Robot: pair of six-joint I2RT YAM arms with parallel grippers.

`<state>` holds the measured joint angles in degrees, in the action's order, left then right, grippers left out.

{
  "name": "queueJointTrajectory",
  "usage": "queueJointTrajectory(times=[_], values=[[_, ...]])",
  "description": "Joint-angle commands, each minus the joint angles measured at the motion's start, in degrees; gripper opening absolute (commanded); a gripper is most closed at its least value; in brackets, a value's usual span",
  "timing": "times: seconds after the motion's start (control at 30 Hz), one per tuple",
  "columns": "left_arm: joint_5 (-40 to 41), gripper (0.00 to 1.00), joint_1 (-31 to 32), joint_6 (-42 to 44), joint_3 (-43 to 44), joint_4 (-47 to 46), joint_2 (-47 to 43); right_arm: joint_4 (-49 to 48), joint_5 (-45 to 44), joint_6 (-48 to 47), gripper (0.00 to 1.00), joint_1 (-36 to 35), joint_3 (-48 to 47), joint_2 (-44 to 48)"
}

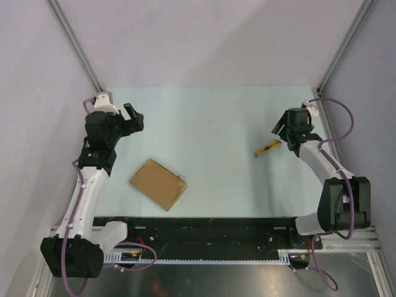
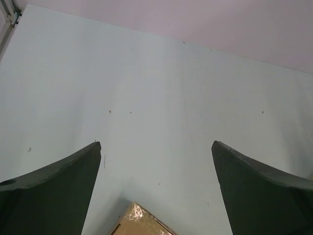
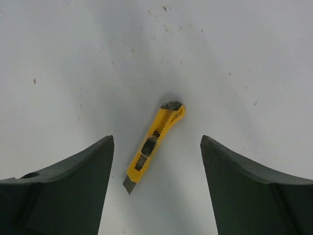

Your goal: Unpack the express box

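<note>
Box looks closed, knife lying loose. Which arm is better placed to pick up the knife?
Right. The right gripper hangs open over the yellow utility knife, framed between its fingers; the left gripper is far across the table near the express box.

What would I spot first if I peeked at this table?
A bright yellow utility knife lies on the right side of the pale table, with the open right claw hanging over it. A flat brown cardboard box sits alone at the front left.
</note>
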<state>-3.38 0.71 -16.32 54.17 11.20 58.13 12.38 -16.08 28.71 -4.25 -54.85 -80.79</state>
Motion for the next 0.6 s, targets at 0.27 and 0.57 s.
queueJointTrajectory(times=[0.27,0.57], values=[[8.4,1.0,-0.4,-7.1,-1.9,-2.0,0.5,10.0,-4.4,15.4,0.62,-1.5,-5.3,-7.9],[9.8,1.0,-0.4,-9.4,-3.0,-1.9,-0.7,12.4,-3.4,23.3,0.59,-3.7,-9.9,-17.4]])
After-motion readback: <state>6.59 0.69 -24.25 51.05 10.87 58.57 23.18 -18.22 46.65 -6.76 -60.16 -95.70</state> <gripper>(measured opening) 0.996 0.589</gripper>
